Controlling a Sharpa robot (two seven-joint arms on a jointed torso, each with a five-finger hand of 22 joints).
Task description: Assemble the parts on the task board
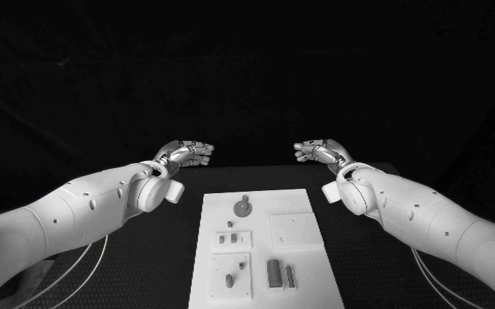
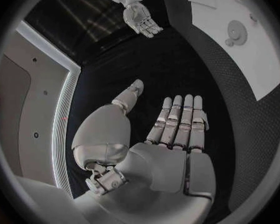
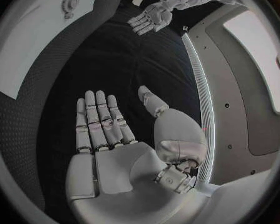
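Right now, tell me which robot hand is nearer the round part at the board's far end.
Left robot hand, just beyond and left of the round part; the right robot hand hovers farther off to its right.

No text, label, brand, number or sign can be read in any of the views. The task board [image 1: 266, 252], in the lower centre of the head view, carries only unmarked parts and plain raised plates, and the arms bear nothing but small dark dots.
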